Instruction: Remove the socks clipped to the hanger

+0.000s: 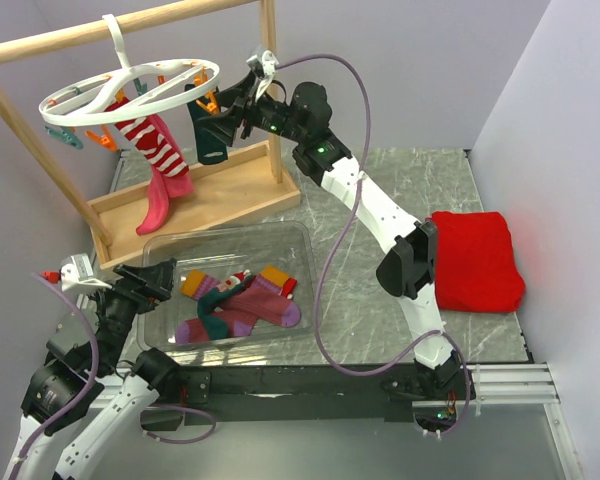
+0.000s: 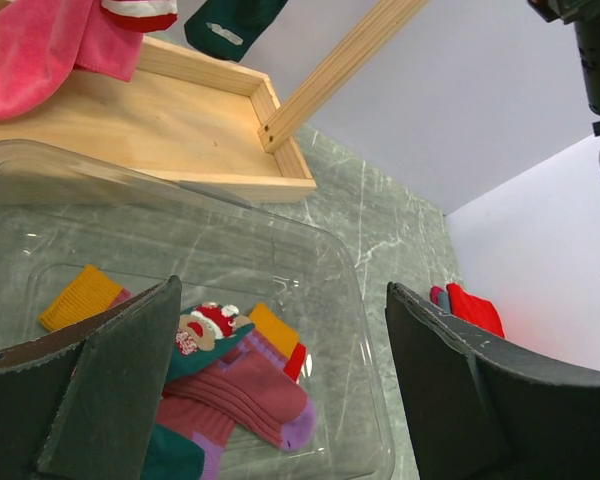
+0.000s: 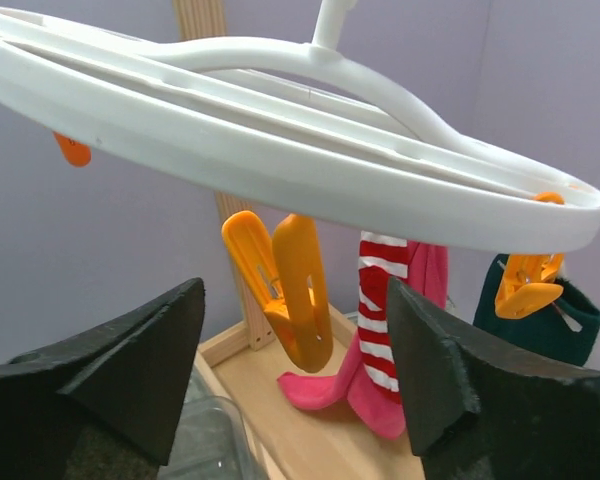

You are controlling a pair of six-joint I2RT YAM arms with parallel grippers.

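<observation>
White plastic hanger (image 3: 280, 150) just above right end effector (image 3: 295, 290), fingers apart, orange clip (image 3: 302, 270) ahead; striped, pink, teal socks (image 3: 380, 320) hang beyond; left end effector (image 2: 283, 290) apart, over bin (image 2: 230, 230) of loose socks (image 2: 250, 395).

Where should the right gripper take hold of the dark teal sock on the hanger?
Pinch the dark teal sock just below its orange clip, from where the right gripper is. It hangs straight down at the edge of the hanger, apart from the striped sock.

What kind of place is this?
Likely a robot lab bench, set up for laundry: plain walls enclose the table, a hanger with socks hangs on a wooden rail, a bin holds more.
</observation>
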